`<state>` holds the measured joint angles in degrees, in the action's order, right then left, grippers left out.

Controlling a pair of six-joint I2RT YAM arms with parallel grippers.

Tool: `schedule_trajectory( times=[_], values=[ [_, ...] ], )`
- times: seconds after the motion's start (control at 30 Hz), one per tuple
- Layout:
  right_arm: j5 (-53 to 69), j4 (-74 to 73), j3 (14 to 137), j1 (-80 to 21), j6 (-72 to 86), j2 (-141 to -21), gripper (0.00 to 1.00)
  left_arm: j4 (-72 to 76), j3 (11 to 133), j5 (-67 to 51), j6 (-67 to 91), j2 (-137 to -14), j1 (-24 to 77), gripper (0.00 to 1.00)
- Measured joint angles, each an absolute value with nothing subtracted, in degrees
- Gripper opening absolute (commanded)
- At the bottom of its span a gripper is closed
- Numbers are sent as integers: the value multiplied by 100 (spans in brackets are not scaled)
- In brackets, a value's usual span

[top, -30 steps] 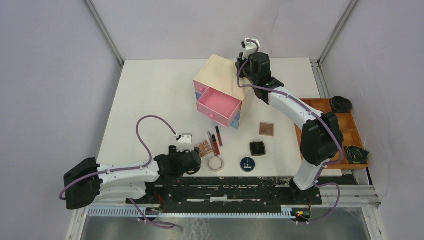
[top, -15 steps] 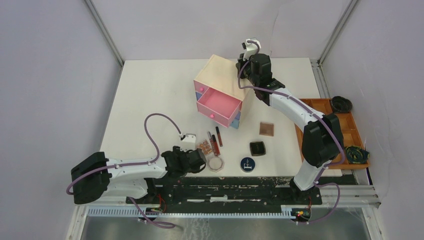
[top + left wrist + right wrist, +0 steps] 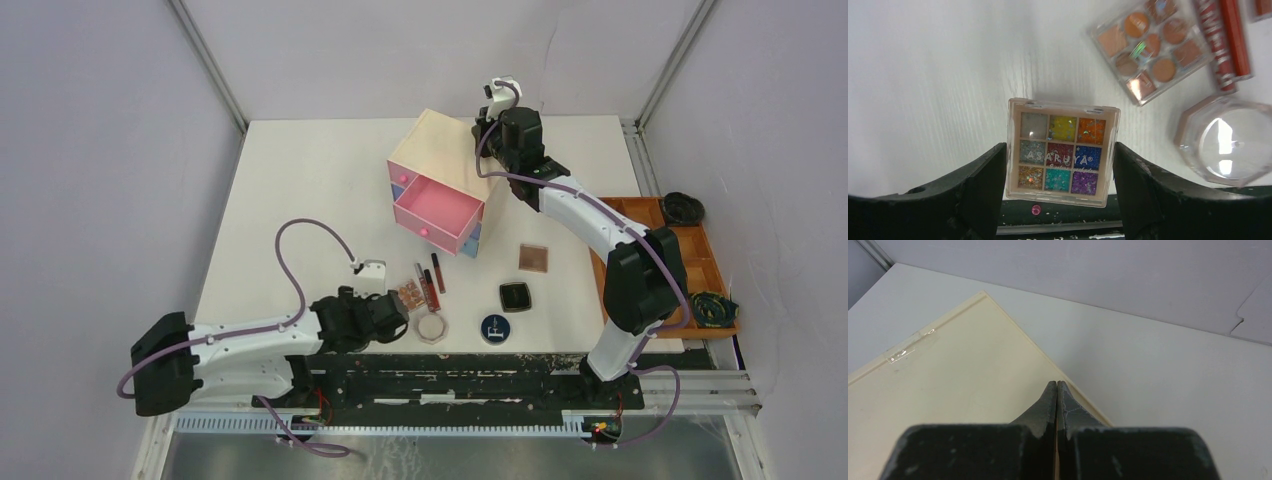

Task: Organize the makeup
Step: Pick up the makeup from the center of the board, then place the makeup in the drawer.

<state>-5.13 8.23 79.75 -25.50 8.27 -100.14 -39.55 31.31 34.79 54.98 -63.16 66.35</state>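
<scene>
Table: white, being lit evenly.
Left gripper: being clamped on colourful palette.
Right gripper: being held fully closed, empty, over beige box.

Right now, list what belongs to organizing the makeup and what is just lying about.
Belongs: glitter palette, nude palette, red tubes, octagonal jar, black compact, brown compact, round blue compact, drawer box (likely destination).
Lying about: orange tray, dark coiled items.
</scene>
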Motion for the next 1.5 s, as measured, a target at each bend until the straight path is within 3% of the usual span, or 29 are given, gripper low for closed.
schedule_trajectory(
  times=[0.3, 0.73, 1.07, 1.5],
  values=[
    [-513, 825, 7975, -2550, 829, -10014, 1, -4724, 4421, 4167, 5181, -5655, 6637, 12],
    [-502, 823, 7975, -2545, 834, -10014, 1, -5028, 7566, 4871, 3013, -6320, 6628, 12],
    [-499, 825, 7975, -2545, 834, -10014, 1, -3865, 8130, 4641, 1352, -7170, 6167, 12],
    [-495, 823, 7970, -2539, 834, -10012, 1, -2121, 8305, 3879, 292, -8036, 5437, 13]
  ],
)
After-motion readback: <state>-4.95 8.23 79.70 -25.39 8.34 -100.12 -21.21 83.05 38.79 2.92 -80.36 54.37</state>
